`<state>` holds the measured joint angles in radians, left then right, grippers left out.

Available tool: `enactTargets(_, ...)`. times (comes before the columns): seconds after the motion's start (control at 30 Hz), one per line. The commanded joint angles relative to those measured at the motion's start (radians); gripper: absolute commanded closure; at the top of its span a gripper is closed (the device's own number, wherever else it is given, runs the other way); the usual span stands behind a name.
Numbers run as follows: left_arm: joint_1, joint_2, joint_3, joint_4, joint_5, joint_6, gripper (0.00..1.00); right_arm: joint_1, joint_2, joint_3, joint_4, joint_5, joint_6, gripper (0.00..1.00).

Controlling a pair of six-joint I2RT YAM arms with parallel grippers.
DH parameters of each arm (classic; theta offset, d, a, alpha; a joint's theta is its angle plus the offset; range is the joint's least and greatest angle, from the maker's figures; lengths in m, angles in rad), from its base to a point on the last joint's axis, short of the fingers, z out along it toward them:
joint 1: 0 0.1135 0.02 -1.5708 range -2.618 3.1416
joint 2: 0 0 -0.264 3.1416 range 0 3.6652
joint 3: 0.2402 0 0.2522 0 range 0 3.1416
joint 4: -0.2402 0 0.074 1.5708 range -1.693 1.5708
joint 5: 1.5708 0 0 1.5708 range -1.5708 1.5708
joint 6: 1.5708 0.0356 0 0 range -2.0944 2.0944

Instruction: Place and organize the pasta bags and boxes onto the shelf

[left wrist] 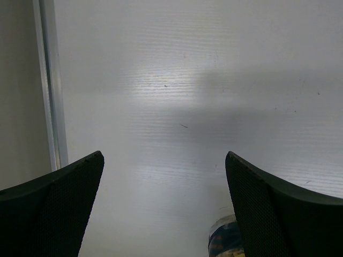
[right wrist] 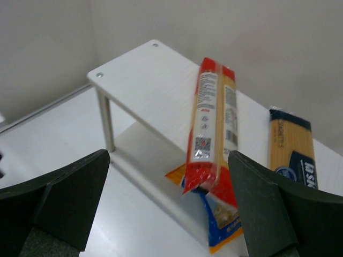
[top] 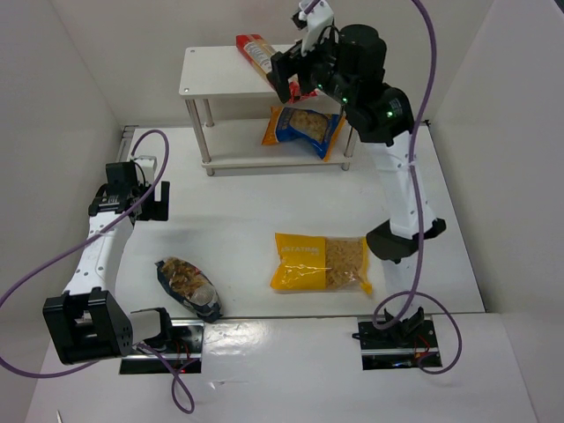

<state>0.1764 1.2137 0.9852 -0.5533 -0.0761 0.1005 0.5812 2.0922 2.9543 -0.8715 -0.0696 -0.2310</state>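
The white two-tier shelf [top: 211,70] stands at the back. The long red pack [top: 254,51] lies on its top board and overhangs the front edge [right wrist: 210,123]. The tan-and-navy spaghetti pack [right wrist: 291,147] lies beside it on the top board; my right arm hides it in the top view. The blue-orange bag [top: 304,130] sits on the lower tier. My right gripper [top: 293,84] hangs open and empty over the red pack's near end [right wrist: 169,203]. The yellow windowed bag [top: 319,262] and the dark-blue clear bag [top: 187,286] lie on the table. My left gripper [top: 152,201] is open and empty above the table [left wrist: 163,209].
White walls enclose the table on the left, back and right. A metal rail [left wrist: 51,96] runs along the left wall. The edge of the dark-blue bag [left wrist: 224,241] shows by my left gripper's right finger. Both arm bases sit at the near edge.
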Motion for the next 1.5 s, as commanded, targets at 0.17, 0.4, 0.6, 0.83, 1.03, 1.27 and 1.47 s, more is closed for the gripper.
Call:
enactTargets(0.17, 0.006, -0.035, 0.003, 0.009, 0.015, -0.007, 0.00, -0.076, -0.446, -0.616, 0.091, -0.194, 0.111, 0.01)
enactTargets(0.4, 0.006, -0.045, 0.012, 0.009, 0.036, -0.007, 0.00, -0.162, -0.886, -1.670, 0.514, -0.061, 0.114, 0.01)
enactTargets(0.6, 0.006, -0.056, 0.030, -0.020, 0.070, -0.016, 0.00, -0.221, -0.917, -1.942, 0.450, 0.183, 0.079, 0.01)
enactTargets(0.83, 0.006, -0.114, 0.020, -0.072, 0.119, -0.016, 0.00, -0.306, -0.928, -2.035, 0.384, 0.310, 0.124, 0.01)
enactTargets(1.03, 0.006, -0.151, 0.010, -0.060, 0.107, -0.025, 0.00, -0.457, -0.965, -2.046, 0.407, 0.329, 0.113, 0.01)
enactTargets(1.27, 0.006, -0.115, 0.010, -0.060, 0.076, -0.016, 0.00, -0.480, -0.926, -2.065, 0.416, 0.387, 0.104, 0.01)
enactTargets(1.47, 0.006, -0.103, 0.010, -0.069, 0.076, -0.016, 0.00, -0.480, -0.893, -2.055, 0.416, 0.415, 0.104, 0.01)
